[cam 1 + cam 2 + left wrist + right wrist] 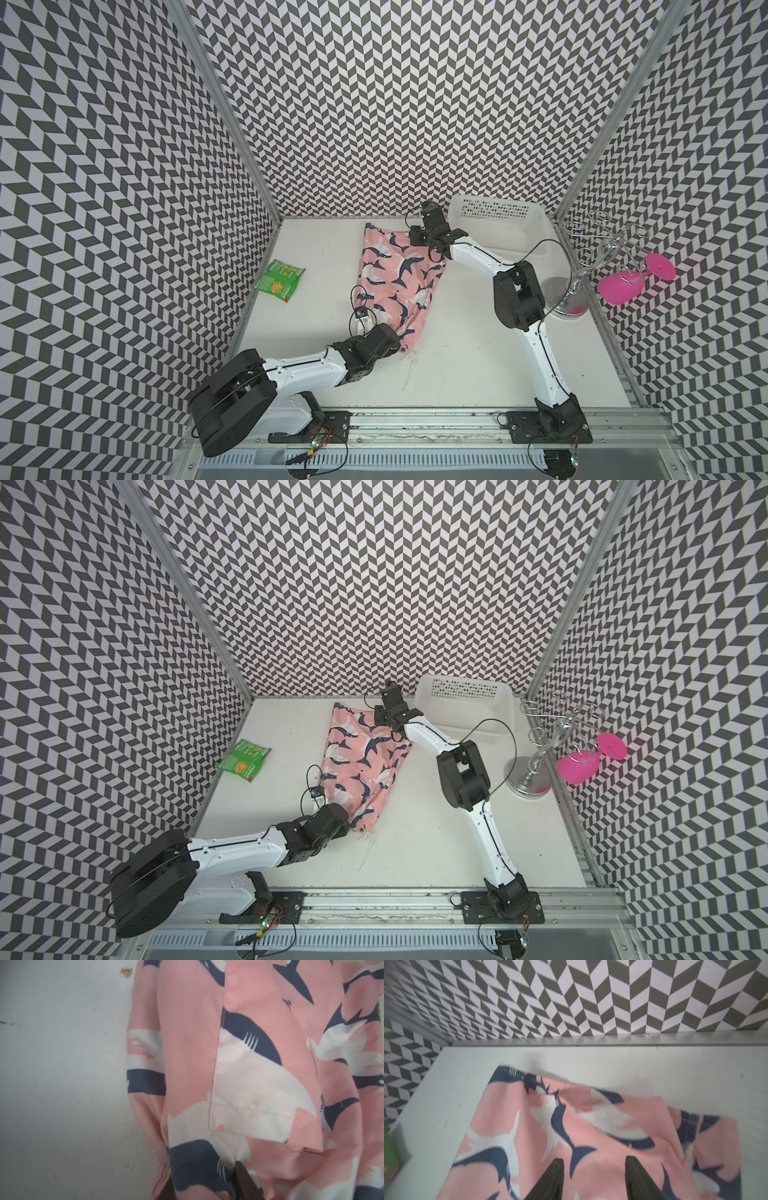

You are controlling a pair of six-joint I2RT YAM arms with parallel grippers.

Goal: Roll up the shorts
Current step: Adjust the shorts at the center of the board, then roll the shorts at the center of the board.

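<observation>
The pink shark-print shorts (395,282) (361,762) lie stretched out lengthwise in the middle of the white table, in both top views. Their waistband end points to the front, with a white drawstring (409,368) trailing from it. My left gripper (397,338) (204,1184) is at that front end, and in the left wrist view a fold of the fabric lies between its parted dark fingers (243,1180). My right gripper (415,243) (593,1164) hovers over the far right corner of the shorts (591,1126), its fingers (555,1169) apart with only flat fabric showing below them.
A green snack packet (279,280) lies near the left wall. A white perforated basket (498,224) stands at the back right, just behind my right arm. A metal stand (577,274) with a pink glass (621,286) hanging from it is by the right wall.
</observation>
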